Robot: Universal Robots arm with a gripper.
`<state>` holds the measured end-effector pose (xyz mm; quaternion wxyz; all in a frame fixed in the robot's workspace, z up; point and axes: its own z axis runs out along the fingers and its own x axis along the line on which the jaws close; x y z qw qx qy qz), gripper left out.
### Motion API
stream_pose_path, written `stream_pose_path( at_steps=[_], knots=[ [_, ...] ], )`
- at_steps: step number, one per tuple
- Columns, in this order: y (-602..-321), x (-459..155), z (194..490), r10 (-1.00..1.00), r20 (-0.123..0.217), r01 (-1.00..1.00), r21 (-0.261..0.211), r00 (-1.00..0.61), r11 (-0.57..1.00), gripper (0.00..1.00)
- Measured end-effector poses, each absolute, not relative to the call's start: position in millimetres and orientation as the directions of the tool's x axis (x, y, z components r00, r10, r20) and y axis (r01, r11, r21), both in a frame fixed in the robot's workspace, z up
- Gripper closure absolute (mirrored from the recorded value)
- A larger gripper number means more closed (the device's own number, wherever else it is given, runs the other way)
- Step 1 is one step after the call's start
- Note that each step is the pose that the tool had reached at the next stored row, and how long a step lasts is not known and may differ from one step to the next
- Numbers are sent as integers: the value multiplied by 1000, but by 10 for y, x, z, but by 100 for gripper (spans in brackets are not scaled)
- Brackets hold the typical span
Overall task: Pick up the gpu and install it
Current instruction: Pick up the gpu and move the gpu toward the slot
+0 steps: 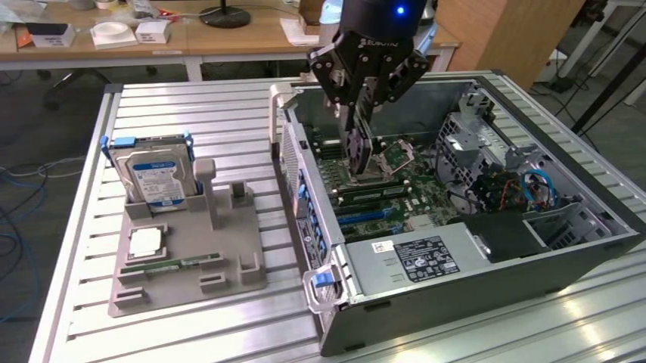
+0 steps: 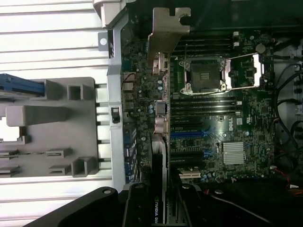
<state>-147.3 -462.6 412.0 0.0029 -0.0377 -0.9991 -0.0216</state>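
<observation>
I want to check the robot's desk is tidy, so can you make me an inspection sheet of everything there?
Surface: slatted metal table, bearing an open computer case and a grey holder.
Job's things: gpu upright inside the case, over the motherboard.
Clutter: hard drive, memory stick and chip on the holder.
Tool: shut on the gpu.
Cables: blue cables inside the case; loose cables on the floor.
Surroundings: wooden desks with small boxes behind.

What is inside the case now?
Motherboard with an open CPU socket, a power supply, and the gpu held on edge by the pincer. The slot for the gpu is empty.
</observation>
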Motion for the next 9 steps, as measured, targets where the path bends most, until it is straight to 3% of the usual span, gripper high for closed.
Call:
stream_pose_path(
  at_steps=[9],
  knots=[
    [-4626, -1376, 4120, 75, 7, 76, 43, -997, 996, 74]
  ],
)
